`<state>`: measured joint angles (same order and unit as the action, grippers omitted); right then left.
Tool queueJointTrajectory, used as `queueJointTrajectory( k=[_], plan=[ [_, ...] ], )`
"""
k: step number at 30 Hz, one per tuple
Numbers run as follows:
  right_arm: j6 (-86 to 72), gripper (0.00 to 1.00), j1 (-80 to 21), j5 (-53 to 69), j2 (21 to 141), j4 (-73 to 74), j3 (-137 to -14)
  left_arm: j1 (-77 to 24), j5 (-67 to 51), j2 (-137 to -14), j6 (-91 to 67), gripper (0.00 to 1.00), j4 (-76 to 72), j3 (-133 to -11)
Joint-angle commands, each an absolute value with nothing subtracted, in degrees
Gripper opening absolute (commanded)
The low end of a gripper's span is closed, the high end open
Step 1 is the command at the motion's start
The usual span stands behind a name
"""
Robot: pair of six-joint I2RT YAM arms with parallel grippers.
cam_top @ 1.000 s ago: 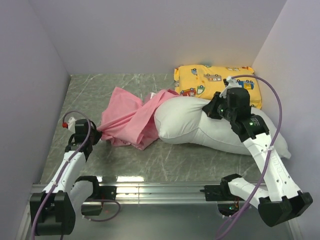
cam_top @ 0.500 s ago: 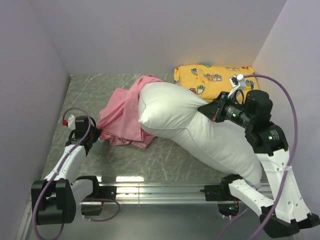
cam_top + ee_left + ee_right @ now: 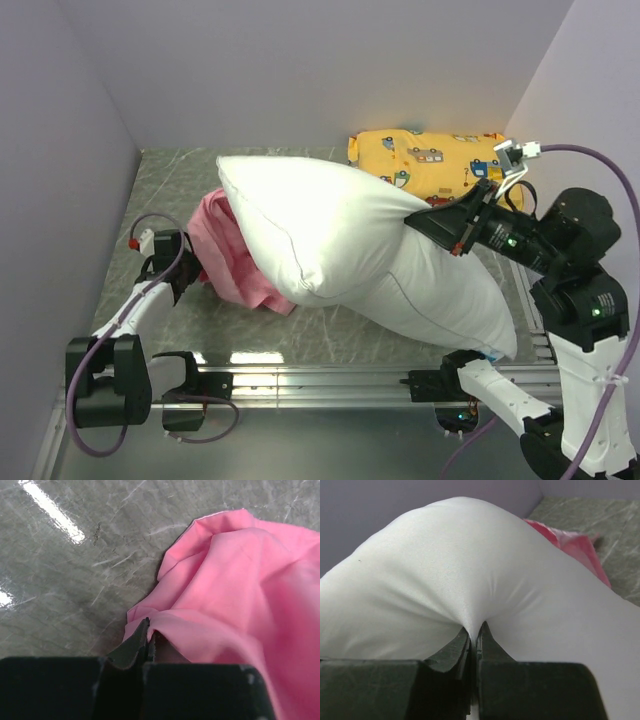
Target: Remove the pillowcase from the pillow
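Pink satin pillowcase lies bunched on the grey marbled counter toward nine o'clock. Its edge is pinched tight in the left arm's fingers, seemingly as an anchor. At three o'clock the right arm's fingers clamp a fold of the plump white rectangular pillow, holding it raised across the middle, apparently out of the case and overhanging it. A smaller yellow vehicle-print pillow sits at one o'clock, just behind the lifted one, crowding any set-down spot there.
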<state>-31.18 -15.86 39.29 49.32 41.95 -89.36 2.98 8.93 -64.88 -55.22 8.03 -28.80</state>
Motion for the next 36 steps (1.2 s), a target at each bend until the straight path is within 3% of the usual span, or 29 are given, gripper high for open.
queueJointTrajectory(
  k=[1,11,13,14,15,17,18,22,27,35,36],
  plan=[
    [-31.73,0.00,-15.73,38.15,49.39,35.42,-96.41,3.16,9.49,-66.17,-55.11,0.00,4.83,-30.32],
    [-30.94,0.00,-15.82,31.56,53.43,30.78,-96.42,3.16,6.60,-62.41,-54.32,0.01,3.34,-27.69],
    [-30.06,0.00,-15.99,27.19,55.71,29.89,-95.02,3.08,5.81,-58.82,-53.09,0.06,5.00,-27.77],
    [-28.84,0.00,-17.21,24.11,56.24,28.66,-94.23,2.90,5.45,-57.75,-52.56,0.10,5.79,-27.95],
    [-27.96,0.00,-18.18,20.60,56.86,28.04,-93.44,2.73,4.84,-56.53,-51.78,0.24,6.84,-28.56],
    [-24.98,0.00,-23.52,7.83,57.65,23.59,-89.49,2.55,4.57,-52.66,-51.24,0.38,9.73,-29.26],
    [-23.57,0.00,-26.08,3.99,58.00,21.64,-88.08,2.55,4.40,-51.43,-50.72,0.53,10.54,-29.96],
    [-19.78,0.00,-35.58,-6.23,61.86,10.22,-77.12,2.55,4.39,-46.32,-49.22,0.75,16.24,-33.74],
    [-22.23,0.00,-46.20,-9.49,64.94,-5.69,-62.70,2.55,2.38,-41.93,-46.85,0.82,21.52,-41.11],
    [-27.15,0.00,-48.51,-4.92,76.20,-11.61,-58.36,2.20,-7.79,-36.92,-42.99,0.84,25.31,-45.97],
    [-27.25,0.16,-48.52,-5.10,75.59,-11.17,-56.97,2.11,-9.91,-35.78,-42.37,0.84,25.31,-45.36]
  ],
)
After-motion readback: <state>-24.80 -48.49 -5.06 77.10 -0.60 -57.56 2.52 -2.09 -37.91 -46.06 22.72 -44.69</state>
